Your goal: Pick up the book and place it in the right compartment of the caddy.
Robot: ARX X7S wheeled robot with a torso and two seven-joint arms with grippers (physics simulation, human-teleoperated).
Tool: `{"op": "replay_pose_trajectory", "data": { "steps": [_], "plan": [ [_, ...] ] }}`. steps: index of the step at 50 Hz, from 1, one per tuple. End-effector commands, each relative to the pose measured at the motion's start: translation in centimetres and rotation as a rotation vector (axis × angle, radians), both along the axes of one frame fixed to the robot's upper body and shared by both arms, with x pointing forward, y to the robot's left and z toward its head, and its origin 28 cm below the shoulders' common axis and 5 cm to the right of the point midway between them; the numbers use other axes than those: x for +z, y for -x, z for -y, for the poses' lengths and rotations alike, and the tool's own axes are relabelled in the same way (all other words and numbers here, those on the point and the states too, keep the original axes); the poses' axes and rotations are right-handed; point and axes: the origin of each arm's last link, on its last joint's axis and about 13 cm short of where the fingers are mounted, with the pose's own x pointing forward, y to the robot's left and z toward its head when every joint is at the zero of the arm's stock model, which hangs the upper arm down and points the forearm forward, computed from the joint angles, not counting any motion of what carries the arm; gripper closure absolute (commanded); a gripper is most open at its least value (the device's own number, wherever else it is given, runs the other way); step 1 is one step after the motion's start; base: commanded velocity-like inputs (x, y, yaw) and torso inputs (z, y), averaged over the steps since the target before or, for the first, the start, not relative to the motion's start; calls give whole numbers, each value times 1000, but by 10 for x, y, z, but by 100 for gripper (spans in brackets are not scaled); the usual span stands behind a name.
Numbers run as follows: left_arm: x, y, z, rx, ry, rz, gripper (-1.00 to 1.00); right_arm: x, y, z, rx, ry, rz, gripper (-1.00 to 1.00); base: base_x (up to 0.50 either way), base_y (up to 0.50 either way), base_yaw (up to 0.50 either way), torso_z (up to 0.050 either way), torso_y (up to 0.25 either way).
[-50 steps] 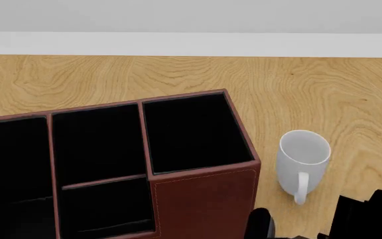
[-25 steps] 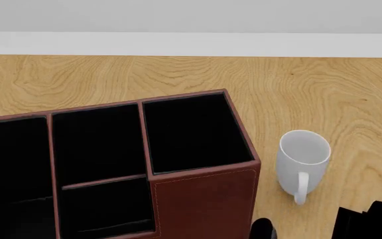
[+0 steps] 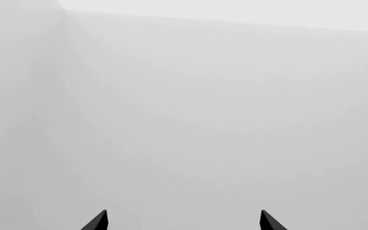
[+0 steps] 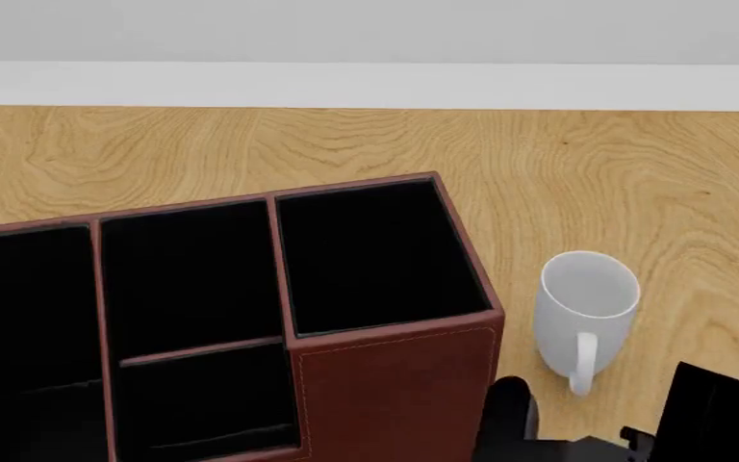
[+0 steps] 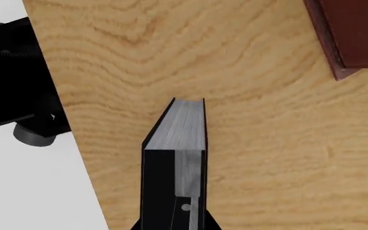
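Observation:
In the right wrist view the book (image 5: 180, 129), black covers with white page edges, sits between the fingers of my right gripper (image 5: 174, 223), which is shut on it, over the wooden table near its front edge. A corner of the reddish-brown caddy (image 5: 353, 33) shows beyond it. In the head view the caddy (image 4: 395, 385) fills the lower left, and its tall right compartment (image 4: 376, 255) is open and dark inside. Black parts of my right arm (image 4: 716, 414) show at the bottom right, beside the caddy. My left gripper (image 3: 182, 223) is open, facing a bare grey wall.
A white mug (image 4: 585, 308) stands on the table just right of the caddy. The wooden tabletop (image 4: 600, 173) stretches behind and to the right, ending at a white wall. Part of the robot's dark base (image 5: 11, 81) shows past the table's edge.
The black right-arm parts at the bottom right of the head view dipped, then came up higher and further into view. The caddy and mug have not moved.

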Motion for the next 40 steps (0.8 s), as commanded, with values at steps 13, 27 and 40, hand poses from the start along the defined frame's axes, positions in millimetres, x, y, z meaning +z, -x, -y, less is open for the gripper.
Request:
{"op": "replay_pose_trajectory", "data": {
  "steps": [13, 27, 40],
  "plan": [
    [4, 2, 0, 9, -6, 9, -100, 55, 10, -11, 102, -104, 224, 100, 0, 0, 0, 0, 1],
    [6, 1, -1, 9, -9, 17, -100, 96, 6, -22, 140, -275, 393, 100, 0, 0, 0, 0, 1],
    [8, 2, -2, 17, -10, 21, -100, 135, 0, -21, 137, -491, 538, 100, 0, 0, 0, 0, 1]
  ]
}}
